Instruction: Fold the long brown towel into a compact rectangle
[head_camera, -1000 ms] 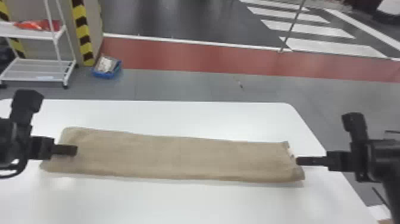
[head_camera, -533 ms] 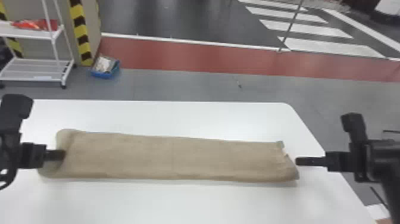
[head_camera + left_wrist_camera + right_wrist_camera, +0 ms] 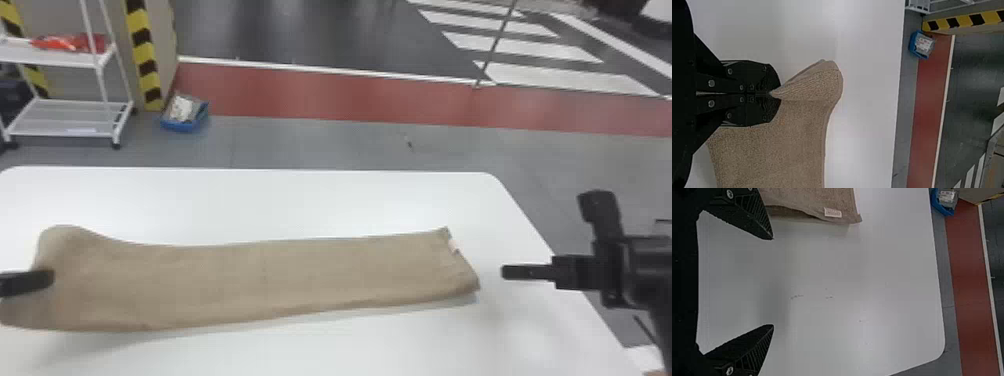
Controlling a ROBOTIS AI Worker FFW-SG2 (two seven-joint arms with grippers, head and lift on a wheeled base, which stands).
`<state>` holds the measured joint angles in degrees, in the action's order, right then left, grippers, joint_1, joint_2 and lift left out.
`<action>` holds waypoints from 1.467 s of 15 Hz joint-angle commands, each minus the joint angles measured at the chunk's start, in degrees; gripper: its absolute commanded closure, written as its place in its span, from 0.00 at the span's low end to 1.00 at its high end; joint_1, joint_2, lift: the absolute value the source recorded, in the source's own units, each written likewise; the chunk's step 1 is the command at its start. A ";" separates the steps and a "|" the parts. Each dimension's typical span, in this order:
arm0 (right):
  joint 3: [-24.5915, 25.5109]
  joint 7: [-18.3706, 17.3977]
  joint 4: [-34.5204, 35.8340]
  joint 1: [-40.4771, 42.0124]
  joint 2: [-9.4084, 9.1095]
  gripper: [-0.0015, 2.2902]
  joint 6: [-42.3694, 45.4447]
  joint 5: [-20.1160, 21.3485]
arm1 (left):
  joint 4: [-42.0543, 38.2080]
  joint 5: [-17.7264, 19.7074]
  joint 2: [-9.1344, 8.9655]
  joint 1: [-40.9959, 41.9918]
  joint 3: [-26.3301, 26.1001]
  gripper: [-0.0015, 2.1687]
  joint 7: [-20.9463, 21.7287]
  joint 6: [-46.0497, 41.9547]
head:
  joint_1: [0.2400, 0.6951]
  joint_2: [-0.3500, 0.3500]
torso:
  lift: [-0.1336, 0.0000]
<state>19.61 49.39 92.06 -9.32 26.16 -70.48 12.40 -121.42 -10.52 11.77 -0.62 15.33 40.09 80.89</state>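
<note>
White table under towel; grey floor beyond.

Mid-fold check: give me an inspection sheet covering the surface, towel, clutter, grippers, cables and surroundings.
Surface: white table, a few small dark marks on its right part.
Towel: brown towel stretched lengthwise, not yet compact; left end pinched and apparently partly lifted, white label at the right end.
Clutter: blue bin with contents, on the floor beyond the table.
Left gripper: shut on the towel's left end.
Right gripper: open, off the towel's right end.
Cables: a thin dark line near the right arm; cannot tell whether it is one.
Surroundings: white wheeled rack and yellow-black striped post, far left.
</note>
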 commanded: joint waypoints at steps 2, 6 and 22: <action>0.07 0.00 -0.13 0.09 -0.06 0.04 0.21 -0.36 | -5.67 1.46 2.12 0.97 5.94 0.68 2.98 5.56 | 1.00 0.24 | 0.07; 0.07 0.00 -0.30 0.26 -0.67 0.04 0.73 -0.36 | -12.62 1.99 2.73 -0.09 3.75 0.68 3.16 9.14 | 1.00 0.28 | 0.07; 3.94 0.53 6.03 4.48 -0.32 0.04 -1.90 -3.09 | -17.10 -13.57 -11.92 -10.02 -41.87 0.68 -2.12 9.14 | 1.00 0.00 | 0.07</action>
<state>23.39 49.93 97.38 -5.35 25.84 -72.19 9.52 -140.58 -23.49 0.07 -10.18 -24.47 38.16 89.78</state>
